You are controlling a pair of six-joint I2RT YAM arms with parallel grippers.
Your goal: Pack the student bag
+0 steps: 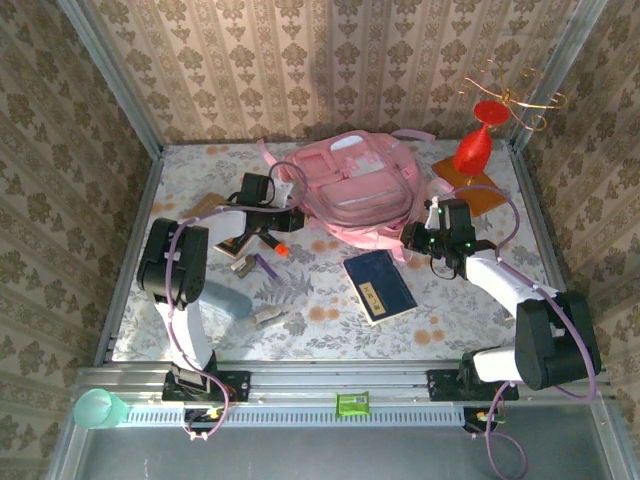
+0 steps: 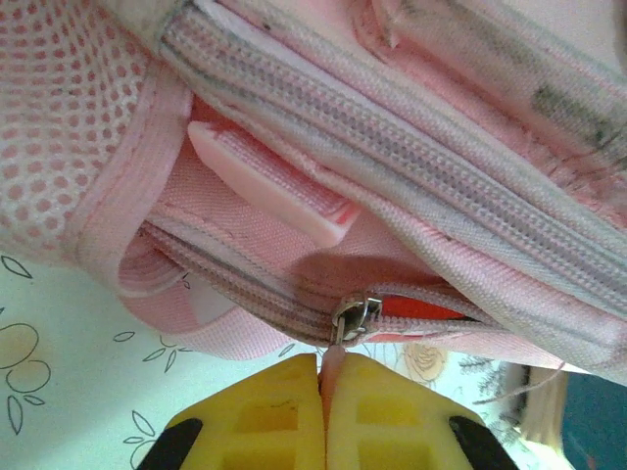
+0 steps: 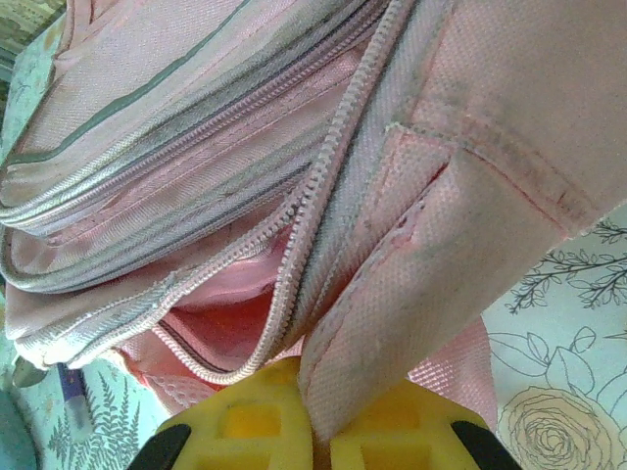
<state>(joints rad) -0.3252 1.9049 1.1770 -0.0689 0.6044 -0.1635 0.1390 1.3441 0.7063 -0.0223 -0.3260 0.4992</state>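
The big soft pink cloth student bag lies flat on the flowery table top. It is at the far side, in the middle, with its pockets facing up. My left gripper is at the left edge of the student bag. My right gripper is at its near right corner.

In my left wrist view, my left gripper is squeezed tight. Its two yellow fingers pinch a small pink pull tab. The tab hangs from a silver metal zip slider. The zip by the slider is open a little (I can see something red-orange in the gap). A pale pink plastic strip pokes out of the cloth above it.

In my right wrist view, my right gripper is clamped too. Its yellow fingers hold a fold of pink cloth that is part of the student bag. Next to the fold a long grey zip stands open, and it is dark pink inside.

A dark blue flat book lies on the table near the bag, between my two arms. A red shiny vase shape stands on an orange square mat at the far right. A green see-through cup sits by the near left corner.
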